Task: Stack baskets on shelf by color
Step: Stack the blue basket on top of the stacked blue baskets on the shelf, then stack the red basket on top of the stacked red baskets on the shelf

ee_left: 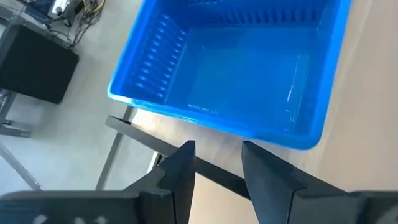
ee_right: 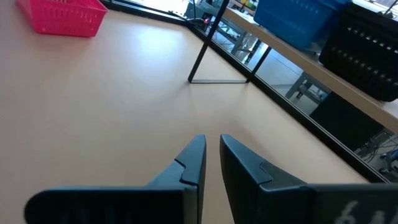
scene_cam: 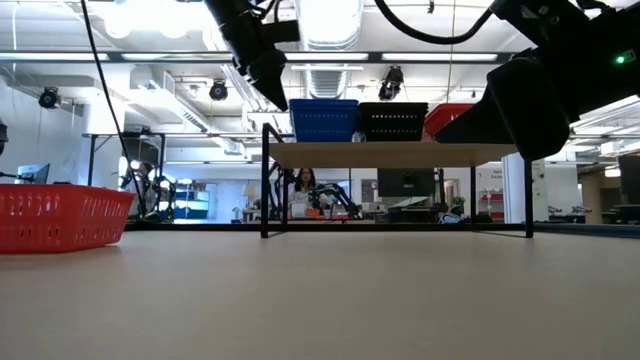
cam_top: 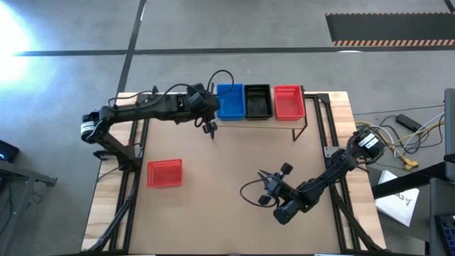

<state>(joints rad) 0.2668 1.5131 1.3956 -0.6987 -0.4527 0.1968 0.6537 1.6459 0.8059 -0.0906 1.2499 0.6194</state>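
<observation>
A blue basket (cam_top: 229, 101), a black basket (cam_top: 257, 101) and a red basket (cam_top: 288, 102) stand side by side on the shelf (cam_top: 306, 117) at the table's far edge. Another red basket (cam_top: 164, 173) sits flat on the table at left, also in the low view (scene_cam: 60, 215). My left gripper (cam_top: 211, 129) hangs open just near and left of the blue basket (ee_left: 230, 68), touching nothing (ee_left: 216, 163). My right gripper (cam_top: 264, 186) hovers shut over the table's near right part (ee_right: 212, 152).
The shelf's thin black legs (ee_right: 205, 53) stand on the tabletop between the two arms. Bare tabletop (cam_top: 227, 163) lies between the loose red basket and my right gripper. Cables and papers (cam_top: 402, 142) lie off the table's right side. People and equipment show in the room beyond (scene_cam: 300, 190).
</observation>
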